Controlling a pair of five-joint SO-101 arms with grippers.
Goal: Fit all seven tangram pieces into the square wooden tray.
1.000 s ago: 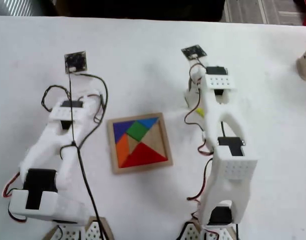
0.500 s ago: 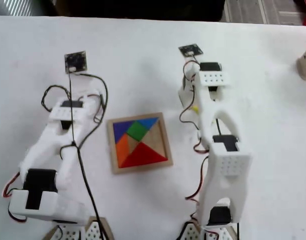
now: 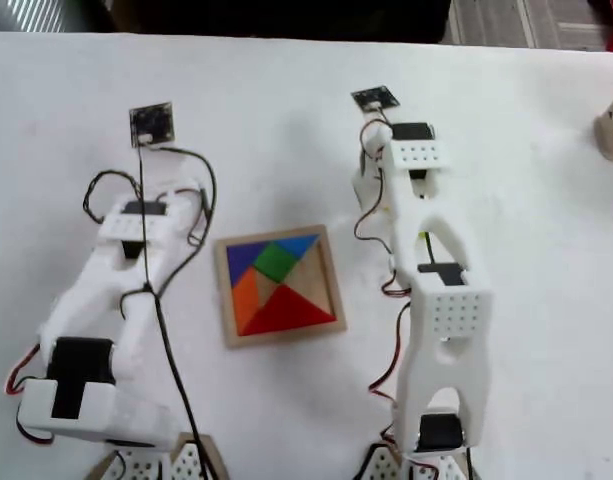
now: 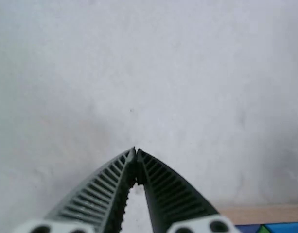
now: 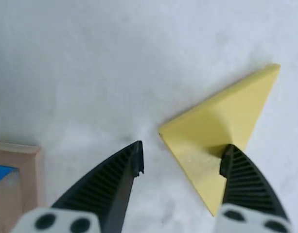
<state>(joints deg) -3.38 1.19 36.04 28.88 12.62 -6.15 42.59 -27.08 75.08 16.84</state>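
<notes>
A white table [image 3: 286, 120] seen from above, with two white robot arms side by side and a square wooden tray [image 3: 286, 335] lying flat between them, near the middle of the table. The puzzle looks nearly finished. Sitting flush inside the tray are a large red triangle [image 3: 286, 310] at the near side, an orange piece [image 3: 245, 298] on the left, a purple piece [image 3: 241, 262] and a blue piece [image 3: 298, 245] along the far side, and a green square [image 3: 276, 262] between those two. A plain tan triangular patch on the tray's right side looks like an empty slot, though it could be an unpainted piece. One piece is clearly outside: a yellow triangle [image 5: 221, 121], flat on the table to the right of the tray, with smooth faces and crisp edges. The right tool [image 5: 184, 148] is open above it, one dark ribbed finger over the triangle's edge and the other over bare table beside its corner, with nothing gripped yet. The left tool [image 4: 135, 151] is closed and empty, its tips meeting, poised over bare table just left of the tray. What seems to remain is picking up the yellow triangle and seating it in the tray.
</notes>
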